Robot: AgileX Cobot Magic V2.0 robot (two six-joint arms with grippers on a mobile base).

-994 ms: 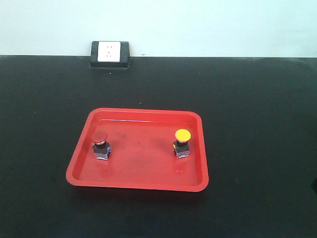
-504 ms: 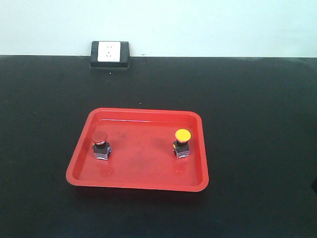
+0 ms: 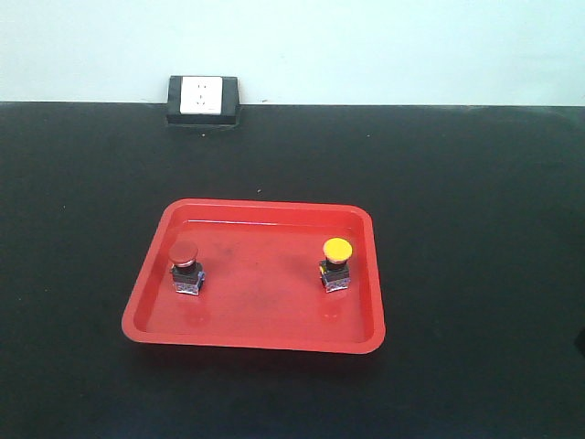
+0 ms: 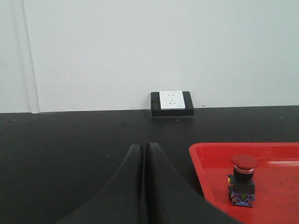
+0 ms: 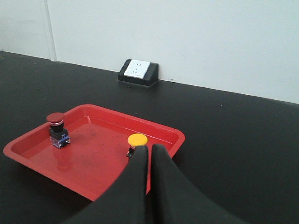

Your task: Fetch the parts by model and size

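Observation:
Two push-button parts stand upright in a red tray (image 3: 265, 334). The red-capped part (image 3: 185, 266) is at the tray's left, also visible in the left wrist view (image 4: 243, 179) and the right wrist view (image 5: 57, 129). The yellow-capped part (image 3: 336, 263) is at the tray's right; in the right wrist view (image 5: 137, 140) its base is partly hidden behind my fingers. My left gripper (image 4: 143, 150) is shut and empty, over the black table left of the tray. My right gripper (image 5: 150, 149) is shut and empty, over the black table well to the right of the tray. Only the right gripper shows in the front view, at its very right edge.
The tray (image 5: 37, 163) lies on a black table (image 3: 475, 183). A white wall socket in a black housing (image 3: 202, 99) sits at the table's far edge against the pale wall, also seen in the wrist views (image 4: 171, 102) (image 5: 138, 72).

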